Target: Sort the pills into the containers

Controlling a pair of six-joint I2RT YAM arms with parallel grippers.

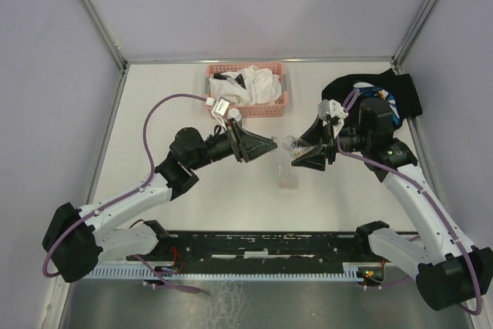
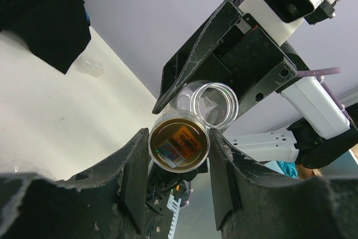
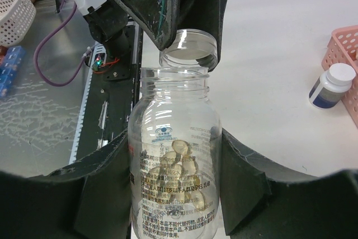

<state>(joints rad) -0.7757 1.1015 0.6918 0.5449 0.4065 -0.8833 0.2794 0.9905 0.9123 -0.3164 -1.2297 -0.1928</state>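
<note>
Pills (image 3: pixel 178 163): yellow capsules, low in the open bottle (image 3: pixel 174 110).
Box (image 1: pixel 286 176): on the table, at 6 o'clock from the bottle mouth in the top view; whether it holds any pills I cannot tell.
Right gripper (image 1: pixel 313 156): clamped on the bottle, held in the air.
Left gripper (image 1: pixel 260 146): gripping the cap (image 2: pixel 179 146), just beside the mouth.
Risk, spill: too much tilt may pour many pills at once, past the small box.
Risk, contact: the grippers are near; a bump could shake the bottle or loosen the cap.
Risk, box: it looks light, so a touch may push it.
Table (image 1: pixel 231 198): pale and smooth; fallen capsules would probably roll.
Room: plain lilac walls (image 1: pixel 254 5); pink basket (image 1: pixel 262 109) at 11 o'clock from the box, black cloth (image 1: pixel 408 94) at 2 o'clock.
</note>
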